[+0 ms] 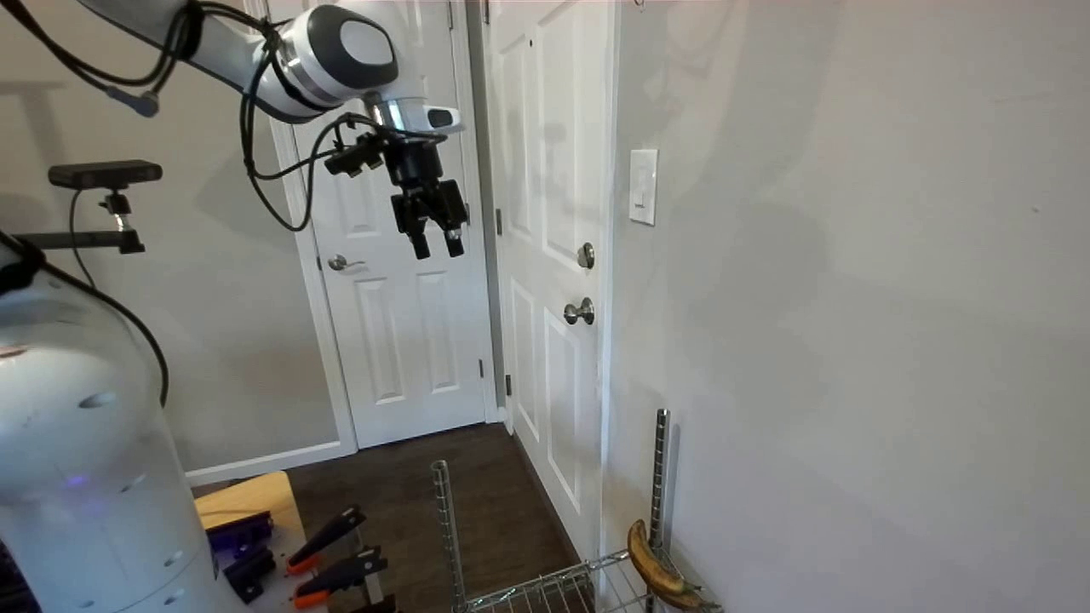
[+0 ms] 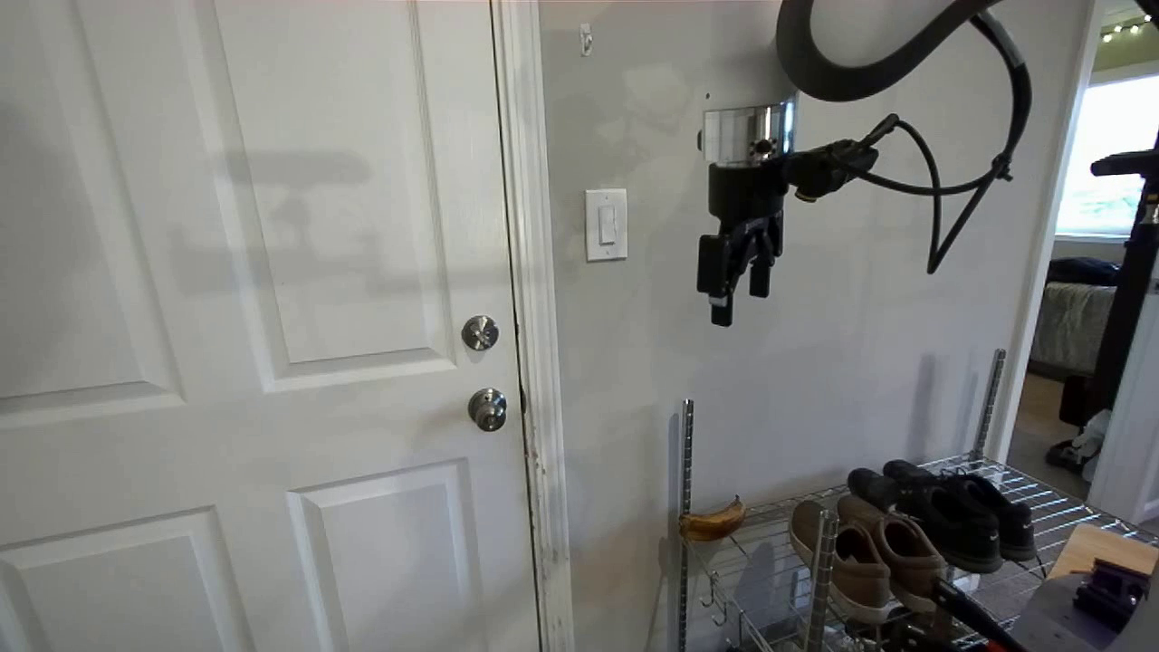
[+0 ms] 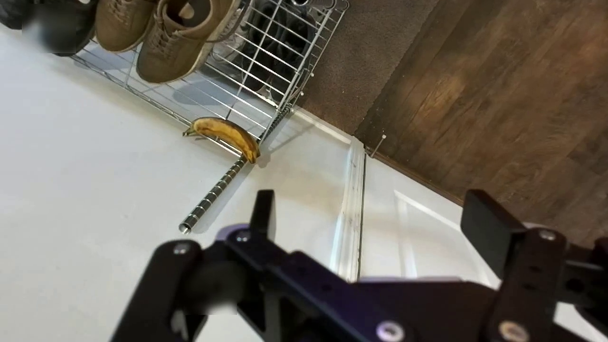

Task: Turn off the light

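Your gripper points downward with its jaws spread wide and holding nothing, standing apart from the white light switch plate, which is mounted upright on the wall just beside the door frame.

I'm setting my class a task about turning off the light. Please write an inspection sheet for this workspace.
Surface: wire rack beside the wall.
Job's things: white switch plate, upright on the wall; on or off, cannot tell.
Clutter: shoes and a banana on the rack; clamps in an exterior view.
Claw: open, pointing down, holding nothing, apart from the switch plate.
Cables: black cables hang in loops from the arm.
Surroundings: white door, shut, with a round doorknob, beside the switch plate.
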Robot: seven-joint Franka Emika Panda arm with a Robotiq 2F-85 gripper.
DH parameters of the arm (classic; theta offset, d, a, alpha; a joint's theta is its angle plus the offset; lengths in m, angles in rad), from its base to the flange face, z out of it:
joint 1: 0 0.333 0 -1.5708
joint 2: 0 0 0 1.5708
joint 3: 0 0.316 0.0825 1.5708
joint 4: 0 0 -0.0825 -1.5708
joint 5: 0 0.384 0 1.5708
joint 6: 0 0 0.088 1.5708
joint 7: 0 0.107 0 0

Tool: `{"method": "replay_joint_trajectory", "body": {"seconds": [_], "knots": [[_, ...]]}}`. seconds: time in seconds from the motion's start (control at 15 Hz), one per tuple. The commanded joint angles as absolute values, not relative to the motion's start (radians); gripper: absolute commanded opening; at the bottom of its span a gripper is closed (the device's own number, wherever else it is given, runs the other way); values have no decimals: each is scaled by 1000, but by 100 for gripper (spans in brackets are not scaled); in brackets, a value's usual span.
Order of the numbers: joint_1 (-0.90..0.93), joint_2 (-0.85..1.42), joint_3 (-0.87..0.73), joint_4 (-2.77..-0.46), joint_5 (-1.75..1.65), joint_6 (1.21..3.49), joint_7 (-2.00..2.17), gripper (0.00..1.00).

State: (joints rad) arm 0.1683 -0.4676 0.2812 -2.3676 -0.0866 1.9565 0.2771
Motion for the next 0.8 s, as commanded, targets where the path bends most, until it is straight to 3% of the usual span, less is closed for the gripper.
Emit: {"method": "replay_joint_trajectory", "body": {"seconds": [0.0,0.73], "knots": [[158,-384,280,-2280,-147,1932,234,100],[150,-219,265,-2095,-386,1968,205,100]]}}
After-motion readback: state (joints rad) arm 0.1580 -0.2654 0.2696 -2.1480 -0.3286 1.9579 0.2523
